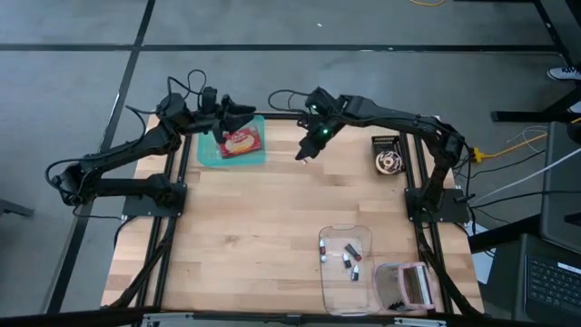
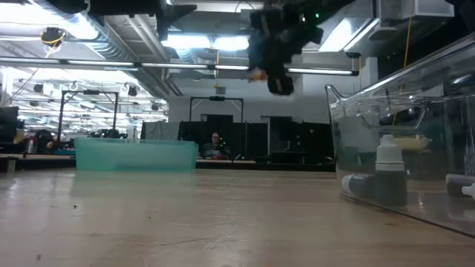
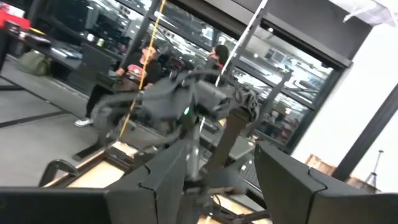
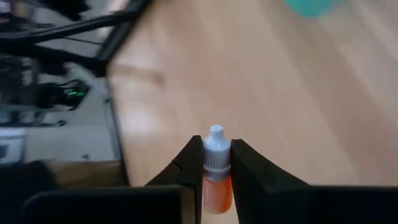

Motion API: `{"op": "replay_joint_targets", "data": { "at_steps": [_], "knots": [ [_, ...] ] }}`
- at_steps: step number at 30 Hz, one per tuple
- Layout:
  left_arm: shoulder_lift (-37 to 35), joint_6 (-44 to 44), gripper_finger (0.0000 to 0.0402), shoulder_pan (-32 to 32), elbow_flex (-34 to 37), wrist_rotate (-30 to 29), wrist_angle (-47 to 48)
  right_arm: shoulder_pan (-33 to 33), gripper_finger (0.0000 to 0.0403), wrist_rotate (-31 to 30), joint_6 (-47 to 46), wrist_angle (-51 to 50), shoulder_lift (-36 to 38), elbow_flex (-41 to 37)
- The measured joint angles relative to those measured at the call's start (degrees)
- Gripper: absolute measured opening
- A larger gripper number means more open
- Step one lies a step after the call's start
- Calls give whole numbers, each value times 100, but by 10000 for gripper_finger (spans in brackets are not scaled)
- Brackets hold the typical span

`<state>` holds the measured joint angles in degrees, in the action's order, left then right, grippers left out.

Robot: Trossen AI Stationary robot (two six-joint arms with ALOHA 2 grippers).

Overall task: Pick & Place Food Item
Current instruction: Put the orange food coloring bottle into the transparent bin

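Observation:
A teal tray stands at the table's far left, and a red and yellow food packet lies flat in it. My left gripper hovers above the tray's far edge, open and with nothing between its fingers. My right gripper hangs high over the far middle of the table, shut on a small orange bottle with a white cap. In the low view this gripper is well above the tabletop. My right gripper pinches the bottle's upper body, just below the white cap, between its two fingers. The bottle lies along the fingers, its cap sticking out past their tips. The fingers slant downward. The bottle is lifted clear of the table.
A clear plastic bin with several small bottles stands at the near right, close to the camera in the low view. A pinkish box sits beside it. A black basket with a round, whitish item in it lies at the far right. Bare wood fills the middle.

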<state>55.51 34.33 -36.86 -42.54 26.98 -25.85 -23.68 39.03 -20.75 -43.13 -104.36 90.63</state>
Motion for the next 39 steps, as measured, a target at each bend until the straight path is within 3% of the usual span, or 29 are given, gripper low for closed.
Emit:
{"op": "replay_joint_targets", "data": {
  "at_steps": [9, 15, 22, 26, 31, 36, 39],
  "knots": [
    [0, -10, 184, 0, 0, 197, -13, 630, 51, 835, -354, -402, 117, 1015],
    [-2, -18, 184, -7, 0, 416, -13, 1442, 51, 375, -747, -715, 550, 1086],
    [-2, -64, 184, -9, 0, 513, -12, 2901, 51, -1781, -2092, -735, 1235, 1032],
    [-2, -49, 184, -9, 0, 625, -12, 3928, 51, -3387, -3444, -709, 1654, 595],
    [-2, -21, 184, 0, 0, 593, -46, 5229, 51, -4893, -5671, -235, 1950, -485],
    [-2, -60, 184, 0, 0, 475, -324, 6208, 51, -5644, -7860, 776, 1911, -1856],
    [-2, -71, 184, -15, 0, 447, -384, 6486, 51, -5895, -8666, 1280, 1908, -2562]
  ]
}}
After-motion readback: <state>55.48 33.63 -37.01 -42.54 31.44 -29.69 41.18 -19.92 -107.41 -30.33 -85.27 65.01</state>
